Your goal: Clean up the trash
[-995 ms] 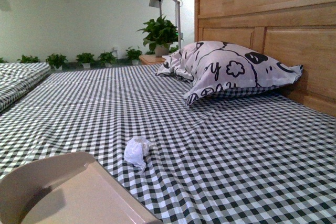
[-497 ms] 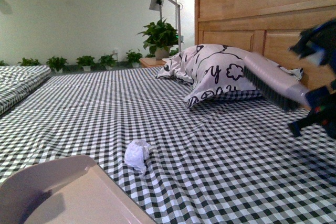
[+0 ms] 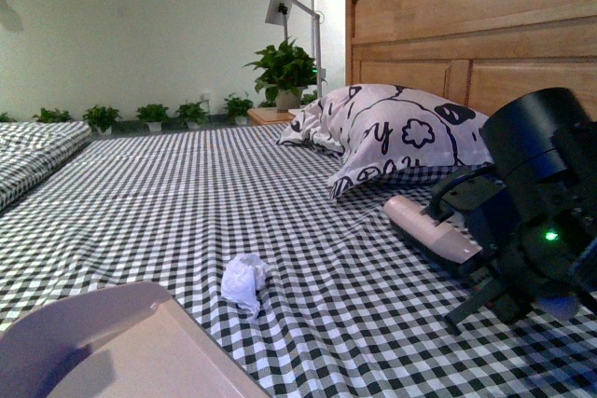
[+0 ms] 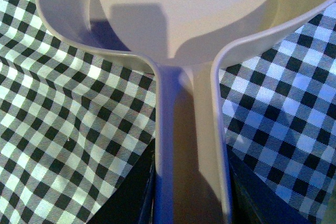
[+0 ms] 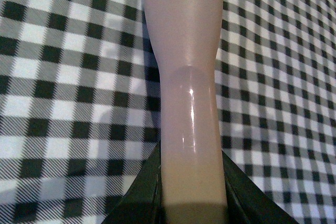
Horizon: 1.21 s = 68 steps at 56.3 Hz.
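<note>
A black-and-white checked bedsheet stretches toward a wooden headboard. The right gripper reaches low, clamping a smooth pink brush. The left gripper clamps the beige dustpan. The crumpled tissue lies just beyond the dustpan.

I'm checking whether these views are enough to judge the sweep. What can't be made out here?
- Brush bristles: front view shows only its pink back and a strip of dark bristles; the right wrist view shows only the handle.
- Right gripper's fingertips: covered by the arm's black housing in the front view.
- Dustpan: cut off by the bottom edge in the front view.
- Paper wad: absent from both wrist views.
- Headboard lettering: cut off at the top edge.
</note>
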Tool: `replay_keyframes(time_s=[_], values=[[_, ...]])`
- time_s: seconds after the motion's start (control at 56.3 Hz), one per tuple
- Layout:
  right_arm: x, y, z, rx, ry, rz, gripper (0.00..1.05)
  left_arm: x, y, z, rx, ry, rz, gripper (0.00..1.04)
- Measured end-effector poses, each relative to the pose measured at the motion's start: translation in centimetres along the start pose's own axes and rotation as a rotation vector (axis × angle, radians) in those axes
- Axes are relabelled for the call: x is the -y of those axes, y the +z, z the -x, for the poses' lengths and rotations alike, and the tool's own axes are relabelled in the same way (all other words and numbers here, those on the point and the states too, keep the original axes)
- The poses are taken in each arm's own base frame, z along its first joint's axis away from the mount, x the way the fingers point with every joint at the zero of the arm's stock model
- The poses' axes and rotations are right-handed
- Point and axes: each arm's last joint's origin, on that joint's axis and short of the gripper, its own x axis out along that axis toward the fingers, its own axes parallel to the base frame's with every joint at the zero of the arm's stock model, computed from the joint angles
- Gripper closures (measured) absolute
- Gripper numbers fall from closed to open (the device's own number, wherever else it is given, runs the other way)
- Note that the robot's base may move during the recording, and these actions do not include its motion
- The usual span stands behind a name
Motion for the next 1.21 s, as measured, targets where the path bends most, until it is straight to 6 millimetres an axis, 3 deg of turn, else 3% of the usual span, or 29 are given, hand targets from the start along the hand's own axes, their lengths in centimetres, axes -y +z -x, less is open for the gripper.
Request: replay_keyframes(time_s=[0.249,0.409,0.551,0.693,0.764,0.87,1.03,1.208], values=[[-3.5,1.2,-1.6,0.003,0.041,0.016,0.85,0.0,0.0,0.0,0.000,0.000,0.000,0.77],[-4.9,2.1,-1.4,0.002,0.142,-0.002,0.85,0.0,0.0,0.0,0.000,0.000,0.000,0.77],[-6.3,2.8,0.3,0.032,0.392,0.016,0.85,0.0,0.0,0.0,0.000,0.000,0.000,0.77],[-7.0,3.0,4.2,0.081,0.801,0.069,0.85,0.0,0.0,0.0,0.000,0.000,0.000,0.77],[-6.5,3.3,6.3,0.101,0.969,0.095,0.85,0.0,0.0,0.0,0.000,0.000,0.000,0.77],[-5.3,3.7,7.9,0.123,1.036,0.120,0.85,0.0,0.0,0.0,0.000,0.000,-0.001,0.77],[-2.2,4.3,7.8,0.183,0.917,0.097,0.85,0.0,0.0,0.0,0.000,0.000,-0.001,0.77],[2.3,4.6,5.5,0.227,0.538,-0.022,0.85,0.0,0.0,0.0,0.000,-0.001,-0.001,0.77]])
